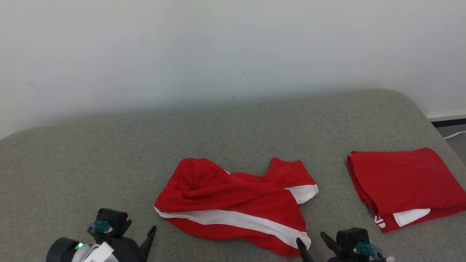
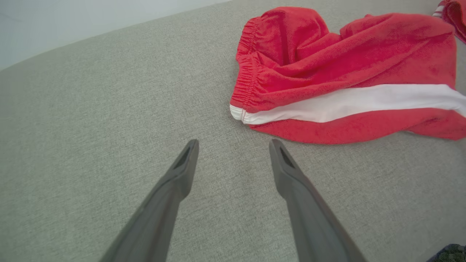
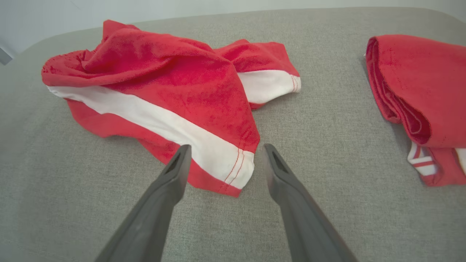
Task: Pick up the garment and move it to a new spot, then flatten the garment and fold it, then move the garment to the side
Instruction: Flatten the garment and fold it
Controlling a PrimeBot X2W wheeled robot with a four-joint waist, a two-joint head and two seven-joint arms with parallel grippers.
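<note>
The garment (image 1: 233,203) is a pair of red shorts with a white side stripe, lying crumpled on the grey cushioned surface (image 1: 109,156). In the left wrist view its elastic waistband (image 2: 251,91) faces my left gripper (image 2: 233,145), which is open over bare fabric just short of the waistband's corner. My right gripper (image 3: 226,147) is open too, and the stitched leg hem (image 3: 233,171) lies between its fingertips. In the head view the right gripper (image 1: 310,238) sits at the garment's lower right corner. Nothing is held.
A second red garment (image 1: 407,185) lies folded at the right, near the cushion's right edge. A pale wall (image 1: 218,47) rises behind the surface. Floor and a white cable (image 1: 455,135) show past the far right corner. Bare cushion stretches to the left and back.
</note>
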